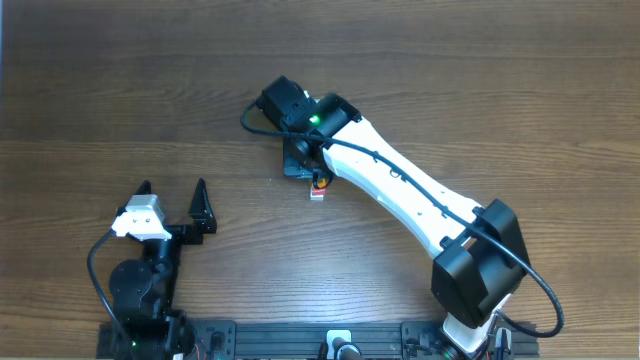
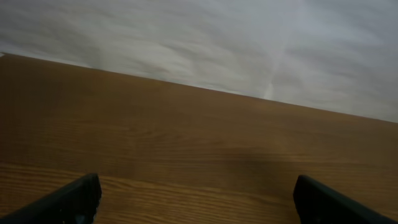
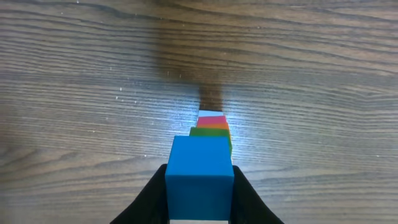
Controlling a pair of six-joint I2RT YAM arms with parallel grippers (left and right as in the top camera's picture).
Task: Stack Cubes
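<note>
Blue cube [image 3: 199,168] sits closest to the right wrist camera, pinched on two opposite faces by the right gripper [image 3: 199,194], whose dark fingers [image 3: 149,194] close narrowly on its sides. That leaves the cube's underside bare for setting down. Just past the cube's far edge stands the stack [image 3: 213,127]: a green cube [image 3: 210,132] on top, an orange cube [image 3: 215,125] under it, and a pink-and-white layer [image 3: 211,117] lowest on the wooden table [image 1: 480,80]. The blue cube is held square to the stack and almost directly above it, apparently so its edges line up with the green top face before release. Whether it already touches the green cube I cannot tell. From above, the right arm reaches over the stack [image 1: 318,190], and its wrist covers most of it. The left gripper [image 1: 172,195] rests well apart from the stack, on its left and close to its own base, with its fingers spread wide around nothing and only bare wood ahead of it. It seems parked there to keep clear of the tower. I judge the task to be near its end, and the remaining risk is a skewed release that nudges the narrow column over.
</note>
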